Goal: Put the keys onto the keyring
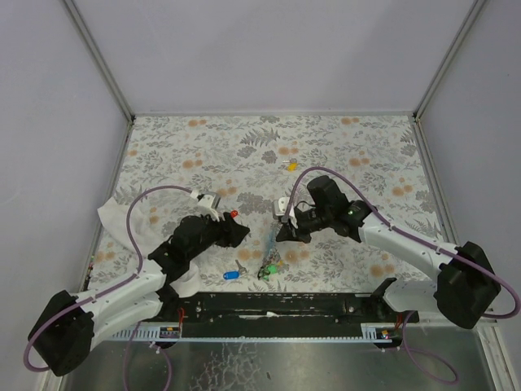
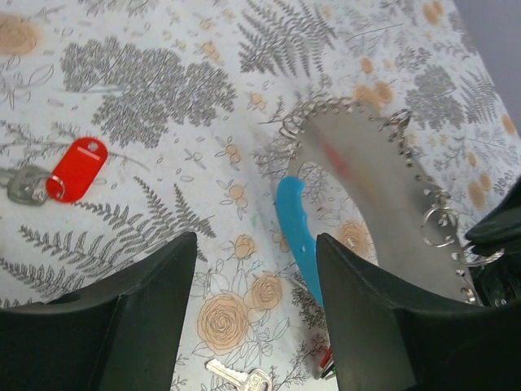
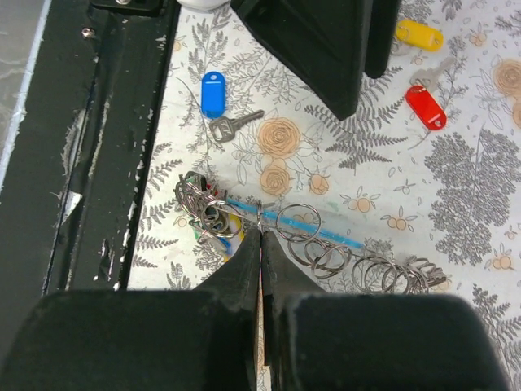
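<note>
Right jaws: fully closed, pinching one thin metal ring of the keyring [image 1: 269, 262] from above. Black fingers are pressed flat together with no gap.
The keyring runs front to back under them. The coiled spiral cord [image 3: 383, 275] of grey wire loops lies stretched out, with a light-blue strip [image 3: 326, 234] alongside it. A bunched key cluster [image 3: 203, 213] sits at the end toward the black base rail [image 3: 106, 147].

Left jaws: wide open and holding nothing, just left of the right jaws. The blue end piece [image 2: 295, 232] lies in the gap, nearer one finger. Can't tell if it touches. The cord shows there only as a blurred grey arc.

Loose keys, all flat on the counter [image 1: 350, 155]:
- blue key [image 3: 213, 91]: rounded plastic head with a silver blade, left of the cluster at the near edge.
- red key [image 2: 77, 169]: just beyond the left jaws.
- yellow key [image 1: 291, 165]: farther out, well apart.

The counter is covered in a matte fern-and-rose print. A crumpled white cloth [image 1: 114, 216] lies at its left edge, partly under the left arm's purple cable [image 1: 138, 208].
</note>
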`<action>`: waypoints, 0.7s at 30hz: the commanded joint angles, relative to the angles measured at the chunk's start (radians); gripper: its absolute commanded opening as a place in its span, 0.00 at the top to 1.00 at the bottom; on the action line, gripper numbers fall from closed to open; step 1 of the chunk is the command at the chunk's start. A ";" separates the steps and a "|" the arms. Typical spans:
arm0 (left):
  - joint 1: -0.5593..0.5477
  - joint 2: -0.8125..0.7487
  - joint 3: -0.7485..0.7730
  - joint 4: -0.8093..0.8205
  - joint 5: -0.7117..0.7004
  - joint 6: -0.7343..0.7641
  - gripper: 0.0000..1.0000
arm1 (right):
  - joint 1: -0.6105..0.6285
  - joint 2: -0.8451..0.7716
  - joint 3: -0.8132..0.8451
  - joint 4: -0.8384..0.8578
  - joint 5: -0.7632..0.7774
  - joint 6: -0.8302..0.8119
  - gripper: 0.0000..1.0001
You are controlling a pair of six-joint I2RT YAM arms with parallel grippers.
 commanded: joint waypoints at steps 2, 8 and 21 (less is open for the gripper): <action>-0.002 0.054 0.033 -0.039 -0.023 -0.050 0.40 | 0.031 -0.030 0.034 -0.004 0.125 0.034 1.00; -0.001 0.088 0.055 -0.045 -0.012 -0.024 0.40 | 0.116 0.065 0.164 -0.207 0.375 0.027 1.00; 0.002 0.080 0.023 0.038 -0.010 -0.036 0.40 | 0.157 0.166 0.351 -0.448 0.596 0.171 1.00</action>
